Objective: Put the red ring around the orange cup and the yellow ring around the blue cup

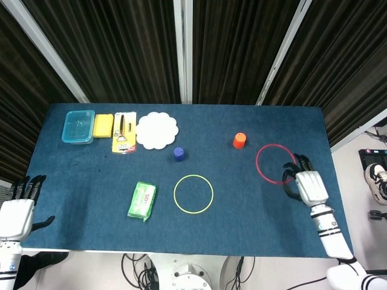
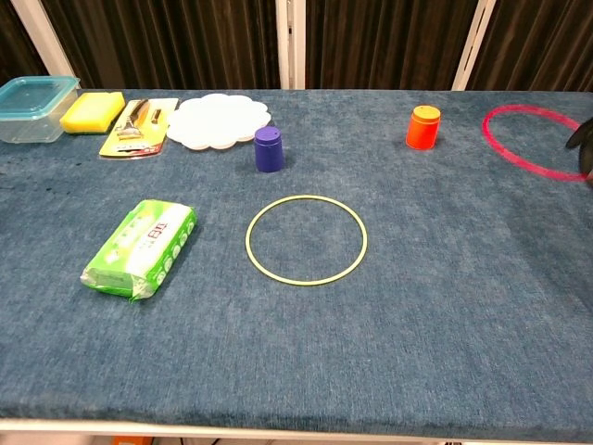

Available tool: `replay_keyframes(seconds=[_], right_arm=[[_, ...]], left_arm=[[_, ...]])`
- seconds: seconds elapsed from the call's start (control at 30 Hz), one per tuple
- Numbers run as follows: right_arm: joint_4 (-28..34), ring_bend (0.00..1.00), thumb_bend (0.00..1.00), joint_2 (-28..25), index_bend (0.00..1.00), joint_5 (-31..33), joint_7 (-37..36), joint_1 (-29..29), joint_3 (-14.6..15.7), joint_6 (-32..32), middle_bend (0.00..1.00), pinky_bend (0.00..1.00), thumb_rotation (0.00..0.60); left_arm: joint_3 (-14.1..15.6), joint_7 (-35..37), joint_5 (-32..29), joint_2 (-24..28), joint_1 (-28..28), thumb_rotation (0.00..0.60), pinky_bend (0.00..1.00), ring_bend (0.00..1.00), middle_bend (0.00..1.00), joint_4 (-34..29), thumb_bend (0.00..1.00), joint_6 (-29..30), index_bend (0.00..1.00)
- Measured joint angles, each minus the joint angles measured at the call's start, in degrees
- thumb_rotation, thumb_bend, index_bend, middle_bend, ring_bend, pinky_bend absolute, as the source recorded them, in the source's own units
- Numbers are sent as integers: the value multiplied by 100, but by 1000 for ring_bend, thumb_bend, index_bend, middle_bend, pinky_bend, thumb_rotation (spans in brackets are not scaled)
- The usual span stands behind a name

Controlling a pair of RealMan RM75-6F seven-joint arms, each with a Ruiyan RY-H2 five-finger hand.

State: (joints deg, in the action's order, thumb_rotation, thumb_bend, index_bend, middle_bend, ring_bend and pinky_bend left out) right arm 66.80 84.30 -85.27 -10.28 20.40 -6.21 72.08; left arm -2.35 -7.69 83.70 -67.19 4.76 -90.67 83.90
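The right hand (image 1: 309,186) holds the red ring (image 1: 276,164) by its near edge, its dark fingers (image 1: 291,176) hooked over the hoop. The ring reaches away from the hand toward the orange cup (image 1: 239,140), which stands just beyond the ring's far rim, apart from it. Nothing lies between ring and cup. Further out to that hand's left lie the yellow ring (image 1: 193,194), flat on the counter (image 1: 91,181), and the blue cup (image 1: 179,153) just past it, the two apart. Beyond these, toward the left hand (image 1: 16,214), sit a green packet (image 1: 142,200), a white scalloped plate (image 1: 156,130), a carded tool (image 1: 123,133), a yellow sponge (image 1: 103,125) and a clear blue box (image 1: 78,126).

The left hand rests at the counter's near corner, fingers spread, holding nothing.

In the chest view the right hand is almost wholly cut off by the frame edge, and the red ring looks blurred. What the carded tool is cannot be made out.

The counter wears a dark blue cloth; black pleated curtains with pale uprights (image 1: 183,48) stand behind.
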Motion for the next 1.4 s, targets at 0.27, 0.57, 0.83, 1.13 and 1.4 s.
replay_keyframes(seconds=[0.27, 0.57, 0.83, 1.13, 1.4], right_arm=[[77, 0, 372, -225, 703, 177, 4, 622, -342, -721, 287, 0, 600], [-540, 0, 369, 91, 693, 579, 77, 1734, -702, -2044, 285, 0, 600], [-911, 0, 64, 525, 242, 774, 161, 2122, -740, -2392, 199, 0, 600], [-179, 0, 41, 178, 149, 578, 234, 1833, -516, -1846, 188, 0, 600], [857, 0, 121, -220, 339, -618, 262, 1641, 200, -1275, 220, 0, 600]], left_arm=[[-4, -118, 16, 35, 37, 600, 0, 0, 60, -124, 94, -21, 56], [7, -244, -86, 57, 20, 600, 0, 0, 60, -238, 93, -46, 56], [17, -248, -134, 76, -16, 600, 0, 0, 60, -256, 93, -25, 56], [15, -134, -108, 47, -6, 600, 0, 0, 60, -152, 94, -27, 56], [47, -87, -47, 36, -58, 600, 0, 0, 60, -145, 94, 64, 56]])
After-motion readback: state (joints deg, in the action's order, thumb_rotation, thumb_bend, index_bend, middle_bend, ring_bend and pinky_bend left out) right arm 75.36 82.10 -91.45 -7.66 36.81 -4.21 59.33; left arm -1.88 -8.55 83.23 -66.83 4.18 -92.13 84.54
